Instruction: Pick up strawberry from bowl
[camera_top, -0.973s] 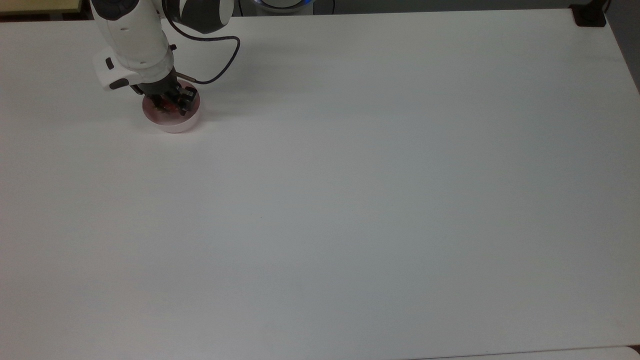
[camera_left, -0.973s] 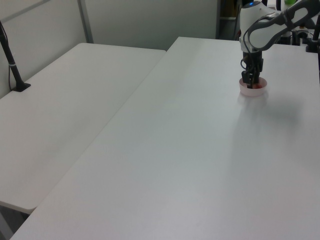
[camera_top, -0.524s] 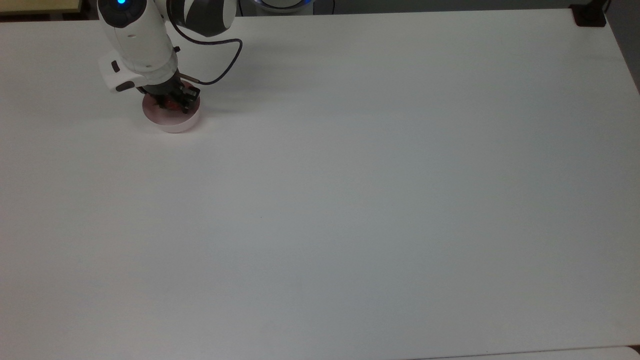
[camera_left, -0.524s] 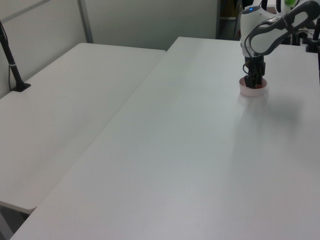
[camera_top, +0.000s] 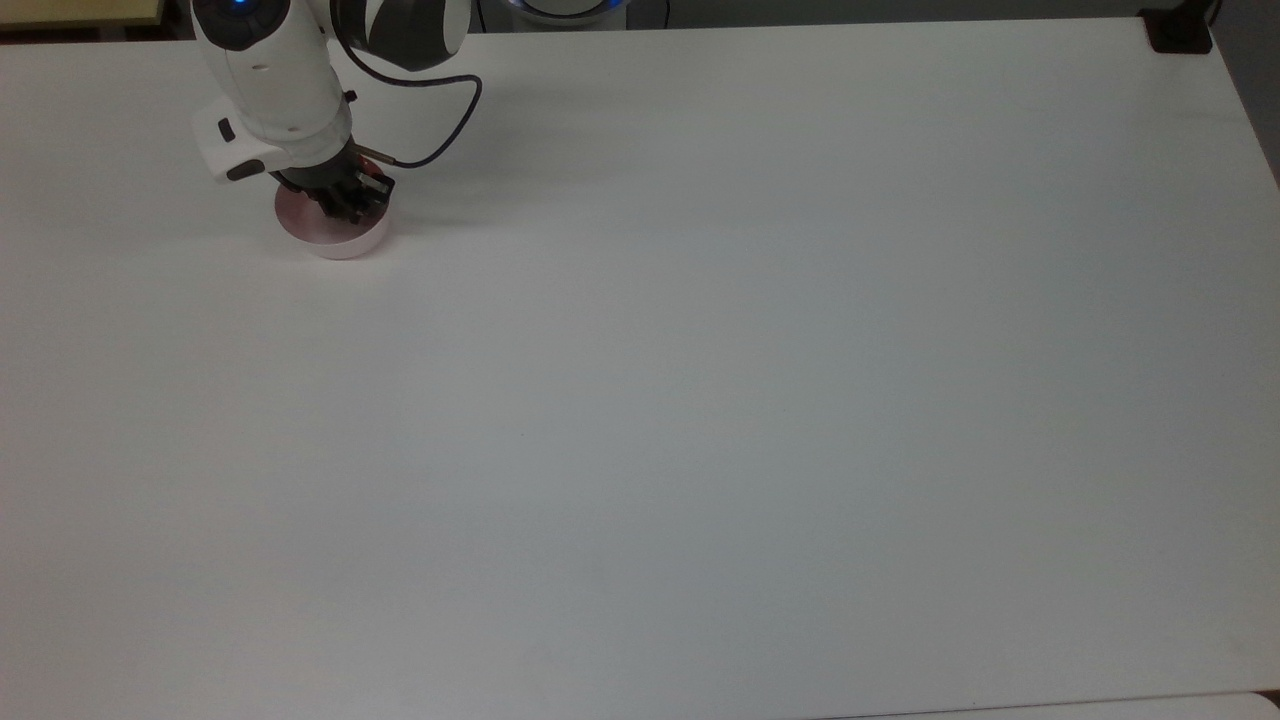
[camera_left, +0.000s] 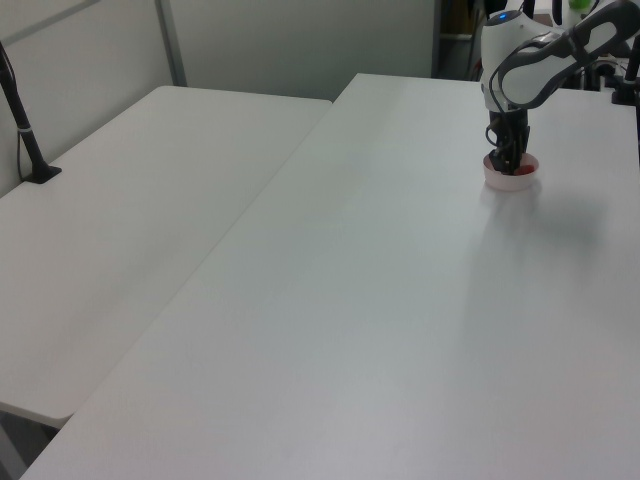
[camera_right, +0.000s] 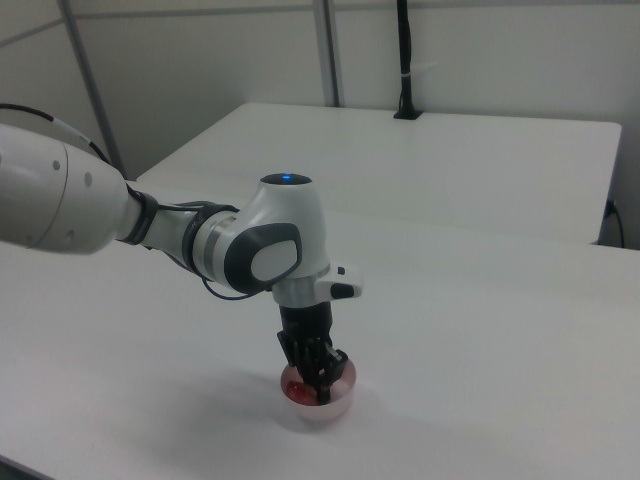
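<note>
One strawberry (camera_right: 294, 383) inside bowl (camera_right: 318, 408)

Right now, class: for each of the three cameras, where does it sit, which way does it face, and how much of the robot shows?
Top view: overhead, facing down on the table; arm and tool over the bowl.
Left view: raised, along the table; arm at the far end.
Right view: raised, close to the arm; strawberry red inside.
All three share the bowl and arm.

Red strawberry (camera_right: 294, 384) lies inside the pale pink bowl (camera_right: 325, 408)
</note>
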